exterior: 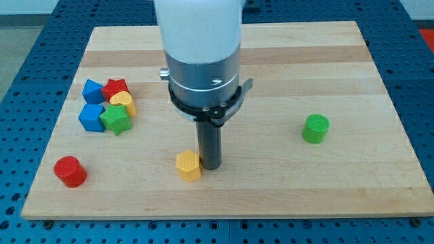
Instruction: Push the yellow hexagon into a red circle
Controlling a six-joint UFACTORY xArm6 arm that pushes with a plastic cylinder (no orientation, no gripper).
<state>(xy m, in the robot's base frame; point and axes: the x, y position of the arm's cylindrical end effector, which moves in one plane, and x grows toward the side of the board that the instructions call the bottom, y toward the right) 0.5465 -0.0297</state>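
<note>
The yellow hexagon (188,165) lies on the wooden board near the view's bottom, a little left of centre. My tip (211,166) stands right beside it on its right side, touching or nearly touching it. The red circle (70,171) is a short red cylinder at the view's bottom left, well to the left of the hexagon and about level with it.
A cluster at the view's left holds a blue pentagon-like block (93,90), a red star (116,87), a yellow block (124,102), a blue cube (91,116) and a green star (114,119). A green cylinder (315,128) stands at the right. The board's bottom edge (224,209) is close below the hexagon.
</note>
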